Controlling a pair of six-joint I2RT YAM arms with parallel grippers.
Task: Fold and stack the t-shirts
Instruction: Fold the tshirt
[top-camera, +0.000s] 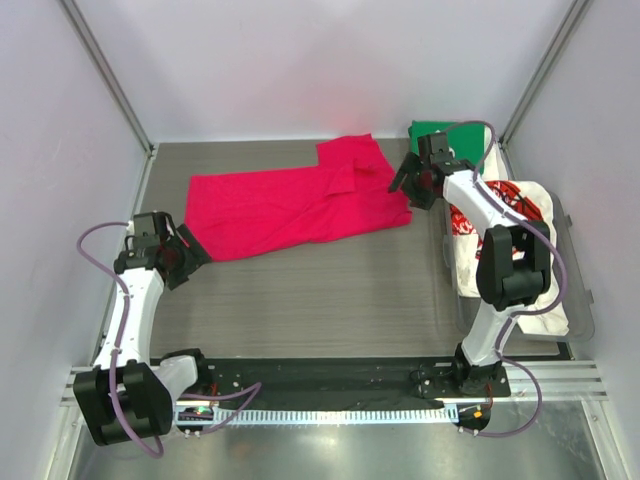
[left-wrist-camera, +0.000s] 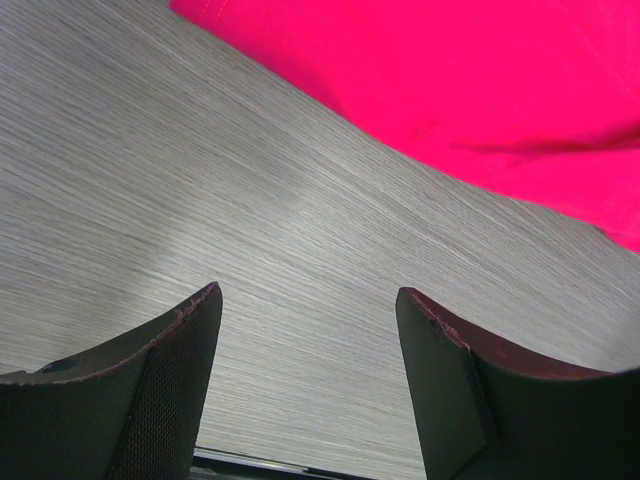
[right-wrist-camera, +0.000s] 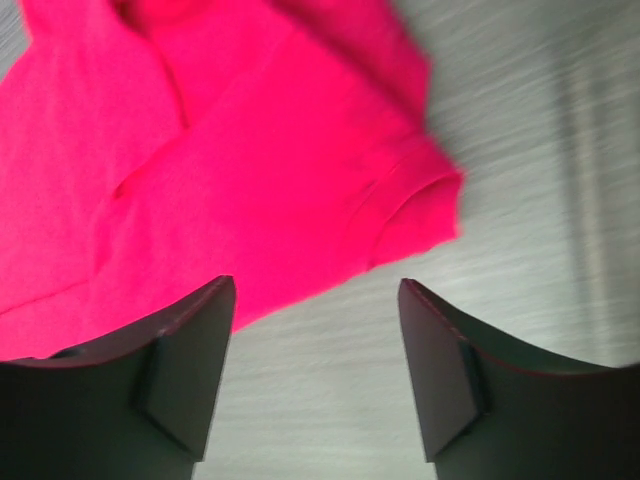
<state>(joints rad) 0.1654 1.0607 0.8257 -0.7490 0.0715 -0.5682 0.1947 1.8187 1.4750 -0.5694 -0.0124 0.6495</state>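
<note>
Nearest to me, the left gripper (top-camera: 183, 256) hangs low over bare table (top-camera: 330, 290), jaws wide apart and holding nothing. On its wrist view only wood grain lies between the fingers (left-wrist-camera: 150, 390), with the magenta-red t-shirt (top-camera: 290, 205) just beyond them. I read that as a pose for taking the shirt's near-left corner, lined up but not yet on the cloth.

- Magenta-red shirt: spread mostly flat across mid-table, long axis left to right. An upper part is turned over near the far right, so the cloth is doubled there. Not folded to size yet.
- Right side: the white graphic-print t-shirt (top-camera: 520, 212) lies over paler cloth in what looks like a clear tray (top-camera: 582, 300). I take this as the waiting supply, well apart from the work area.
- Right gripper (right-wrist-camera: 318, 295): also open and empty, poised above the magenta shirt's right edge. A sleeve cuff (right-wrist-camera: 420, 200) sits just ahead of its fingertips. One arm at each end suits a two-handed lift or fold.
- Far corner: the green t-shirt (top-camera: 455, 138) is partly hidden behind the right arm. It looks compact, probably the start of the stack, parked clear of the folding space.

Judgement: early in the fold of this shirt, with both grasps to come.
</note>
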